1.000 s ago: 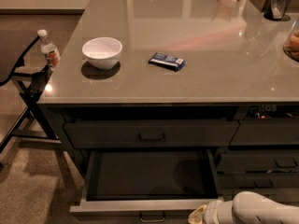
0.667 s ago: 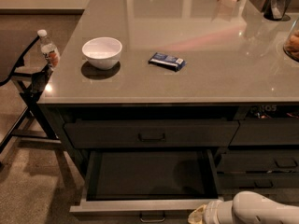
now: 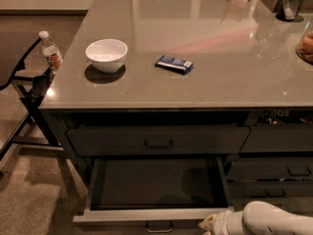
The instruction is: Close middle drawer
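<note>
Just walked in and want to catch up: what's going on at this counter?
A robot arm reaches in from the lower right, with its hand at the right end of the middle drawer front. That drawer stands pulled far out, not yet closed, while the top drawer above it is shut. A bowl and a blue packet sit on the counter, away from the hand.

Dim warm light, pale glare streaks across the glossy counter (image 3: 220,82) toward its far edge, soft shadow beneath the white bowl (image 3: 106,55) near the left edge, middle drawer (image 3: 156,182) murky inside, pale pincer (image 3: 208,224) lit below the front edge.
</note>
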You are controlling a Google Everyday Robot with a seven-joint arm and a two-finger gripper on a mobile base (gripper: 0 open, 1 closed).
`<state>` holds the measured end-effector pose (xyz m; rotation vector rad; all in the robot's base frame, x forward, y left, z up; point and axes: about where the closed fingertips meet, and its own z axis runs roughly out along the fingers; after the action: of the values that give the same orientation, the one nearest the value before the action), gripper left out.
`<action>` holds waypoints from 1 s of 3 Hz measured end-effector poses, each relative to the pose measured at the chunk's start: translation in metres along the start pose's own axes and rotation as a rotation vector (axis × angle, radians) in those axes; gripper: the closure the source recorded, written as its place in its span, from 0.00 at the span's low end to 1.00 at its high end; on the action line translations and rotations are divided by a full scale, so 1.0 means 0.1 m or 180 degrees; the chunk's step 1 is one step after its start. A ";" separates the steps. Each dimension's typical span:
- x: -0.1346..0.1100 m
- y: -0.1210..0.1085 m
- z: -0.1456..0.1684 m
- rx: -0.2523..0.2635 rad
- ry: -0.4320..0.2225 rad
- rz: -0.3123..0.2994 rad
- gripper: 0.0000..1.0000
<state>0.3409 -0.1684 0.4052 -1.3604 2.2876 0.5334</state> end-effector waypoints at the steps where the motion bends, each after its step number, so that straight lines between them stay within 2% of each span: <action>1: -0.02 -0.05 0.02 0.0031 -0.0030 -0.0023 0.04; 2: -0.14 -0.25 0.07 0.0157 -0.0192 -0.0077 0.26; 3: -0.31 -0.56 0.09 0.0266 -0.0418 -0.0149 0.49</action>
<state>0.4051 -0.1660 0.4078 -1.2962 2.1435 0.4912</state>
